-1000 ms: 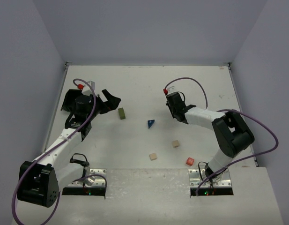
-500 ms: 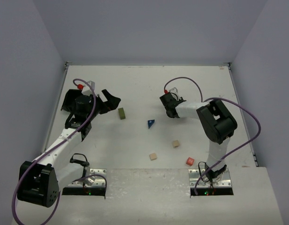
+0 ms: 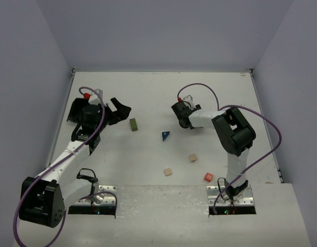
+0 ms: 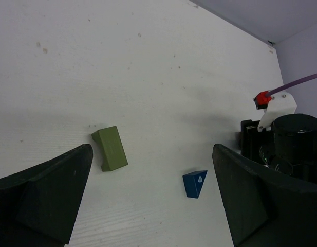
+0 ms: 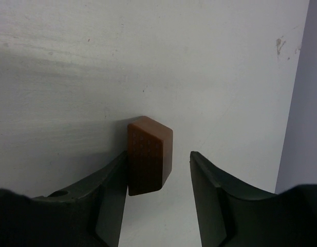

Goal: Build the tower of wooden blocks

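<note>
The olive-green oblong (image 3: 133, 124) lies flat just right of my left gripper (image 3: 120, 114), which is open and empty above the table. In the left wrist view the oblong (image 4: 110, 148) and the blue wedge (image 4: 194, 183) lie between and beyond my fingers, the gripper (image 4: 151, 154) open. The blue wedge (image 3: 165, 135) sits mid-table. Two tan cubes (image 3: 192, 158) (image 3: 168, 171) and the red cube (image 3: 208, 177) lie near the front right. My right gripper (image 3: 181, 114) is low at the table; its view shows it (image 5: 159, 157) open, with a reddish-brown block (image 5: 148, 154) touching the left finger only.
The right arm's wrist (image 4: 286, 139) with its purple cable shows at the right of the left wrist view. White walls ring the table; the back edge (image 3: 163, 71) is far. The arm bases (image 3: 96, 198) stand at the near edge.
My right arm has folded in, its elbow swinging left and back, and the gripper's fingers have shifted slightly right. The left arm and the blocks have not moved.
</note>
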Robot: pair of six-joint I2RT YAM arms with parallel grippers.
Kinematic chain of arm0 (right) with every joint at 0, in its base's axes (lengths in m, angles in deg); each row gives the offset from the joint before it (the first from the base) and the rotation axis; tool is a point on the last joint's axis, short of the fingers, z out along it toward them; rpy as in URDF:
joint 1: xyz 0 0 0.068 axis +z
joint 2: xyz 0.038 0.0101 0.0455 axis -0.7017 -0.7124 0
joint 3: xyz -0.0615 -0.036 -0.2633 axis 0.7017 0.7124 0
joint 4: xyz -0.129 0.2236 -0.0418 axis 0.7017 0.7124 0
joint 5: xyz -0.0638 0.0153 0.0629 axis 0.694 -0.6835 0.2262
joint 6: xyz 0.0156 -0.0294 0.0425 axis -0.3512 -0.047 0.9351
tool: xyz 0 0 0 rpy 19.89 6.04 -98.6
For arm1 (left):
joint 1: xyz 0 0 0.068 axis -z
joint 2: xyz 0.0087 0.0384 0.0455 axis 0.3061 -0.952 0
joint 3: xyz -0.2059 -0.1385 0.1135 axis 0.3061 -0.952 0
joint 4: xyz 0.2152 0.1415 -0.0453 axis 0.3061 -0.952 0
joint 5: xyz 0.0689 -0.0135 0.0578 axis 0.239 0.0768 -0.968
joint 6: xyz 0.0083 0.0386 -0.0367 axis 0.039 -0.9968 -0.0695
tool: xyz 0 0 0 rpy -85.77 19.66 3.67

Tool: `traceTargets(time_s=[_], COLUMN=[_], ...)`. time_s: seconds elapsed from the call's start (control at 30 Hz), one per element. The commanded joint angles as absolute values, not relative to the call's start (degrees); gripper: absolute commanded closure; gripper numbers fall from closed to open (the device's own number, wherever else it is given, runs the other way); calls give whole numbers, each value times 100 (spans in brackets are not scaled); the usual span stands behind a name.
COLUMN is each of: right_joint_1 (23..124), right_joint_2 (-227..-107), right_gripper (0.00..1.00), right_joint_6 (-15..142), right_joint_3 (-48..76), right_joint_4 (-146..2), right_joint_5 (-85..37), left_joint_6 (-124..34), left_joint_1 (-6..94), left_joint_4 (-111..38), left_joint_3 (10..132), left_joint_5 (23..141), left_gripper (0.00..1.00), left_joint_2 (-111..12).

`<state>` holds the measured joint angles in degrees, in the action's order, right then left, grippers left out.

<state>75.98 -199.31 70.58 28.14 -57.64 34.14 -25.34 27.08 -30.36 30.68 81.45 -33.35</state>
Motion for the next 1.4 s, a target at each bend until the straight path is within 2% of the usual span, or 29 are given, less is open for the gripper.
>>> traceTargets(time_s=[0.0, 0.2, 0.23, 0.37, 0.57, 0.8, 1.03, 1.13, 1.23, 1.37], right_joint_1=[7724, 7796, 7798, 7805, 7688, 6663, 6213, 6145, 6118, 6054], right_joint_2=[-19901, -19695, -19619, -19123, -18475, -18325, -18505, -18601, -18678, -18742], right_gripper=[45, 35, 31, 1, 1, 1, 2, 10, 27, 30], right_joint_6=[7373, 7448, 7453, 7498, 7573, 7936, 7895, 7920, 7955, 8005], right_joint_3=[2704, 2757, 2796, 3056, 3161, 3323, 3345, 3307, 3293, 3285], right_joint_4=[-5622, -5614, -5653, -5977, -6074, -6223, -6241, -6241, -6241, -6193], right_joint_5=[2960, 2336, 2178, 1589, 1056, -357, -434, -483, -414, -300], left_joint_6=[-2474, -2483, -2487, -2536, -2527, -2588, -2615, -2615, -2615, -2624], left_joint_1=[2653, 2653, 2653, 2653, 2655, 2653, 2653, 2653, 2653, 2653], left_joint_4=[-2863, -2854, -2857, -2890, -2986, -2986, -3021, -3021, -3021, -3021], left_joint_3=[3154, 3161, 3165, 3214, 3220, 3196, 3196, 3187, 3187, 3187], left_joint_5=[8078, 8090, 8103, 8192, 8061, 8163, 8079, 8066, 8061, 8053], left_gripper=[0, 0, 0, 0, 0, 0, 0, 0, 0, 0], left_joint_2=[-3271, -3284, -3295, -3334, -3275, -3193, -3167, -3171, -3176, -3161])
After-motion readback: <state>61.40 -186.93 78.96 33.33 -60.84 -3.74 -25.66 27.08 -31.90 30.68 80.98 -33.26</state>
